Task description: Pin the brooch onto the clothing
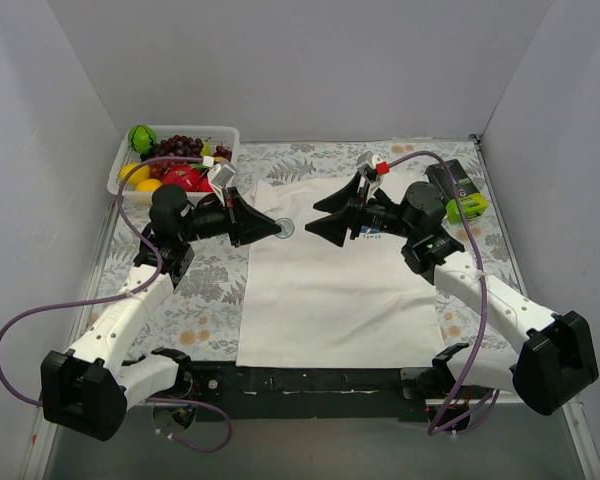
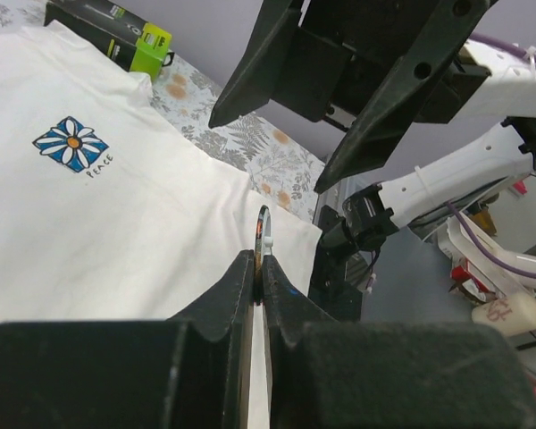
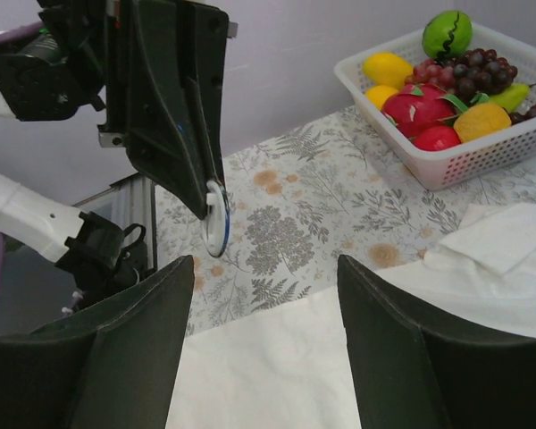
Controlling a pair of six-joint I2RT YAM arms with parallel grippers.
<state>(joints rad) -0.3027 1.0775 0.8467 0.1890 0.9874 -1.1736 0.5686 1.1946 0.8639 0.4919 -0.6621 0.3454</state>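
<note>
T-shirt (image 1: 330, 290), white, lies flat on the floral surface (image 1: 210, 290). Being loose, it could bunch or drag under a push, so a pin may skid instead of piercing. The left hand (image 1: 278, 228) is clenched on the brooch (image 2: 263, 234), holding it edge-on in the air over the shirt's upper left part. The right hand (image 1: 318, 218) faces it close by, jaws spread and grasping nothing. With the tips this near, the hands could knock together. A nudge might also twist the thinly pinched disc free onto the shirt. The blue daisy logo (image 2: 71, 146) reads "PEACE" beneath. The green-and-black box (image 2: 134, 36) carries print too small to read.
</note>
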